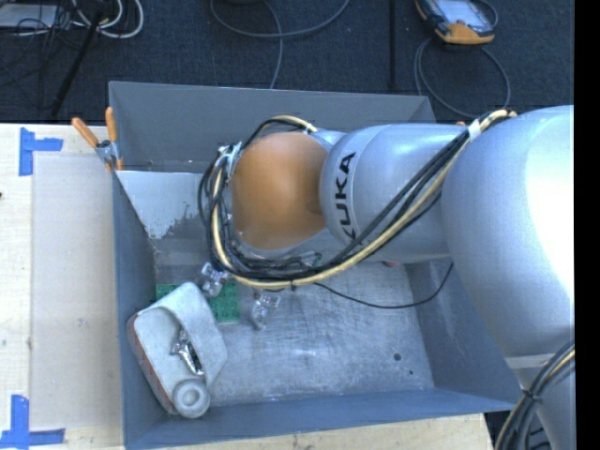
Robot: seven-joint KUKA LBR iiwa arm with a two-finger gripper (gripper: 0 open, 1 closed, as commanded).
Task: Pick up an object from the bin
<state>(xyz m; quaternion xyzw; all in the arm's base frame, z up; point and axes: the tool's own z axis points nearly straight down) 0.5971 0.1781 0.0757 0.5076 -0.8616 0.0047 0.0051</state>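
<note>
Hand (257,309) near green piece (224,302), bin (356,350) left half.

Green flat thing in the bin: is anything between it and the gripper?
Nothing visible stands between them: the gripper hangs over the green flat thing. The white rolled pad lies across its left part, though, and may hinder lifting.
</note>
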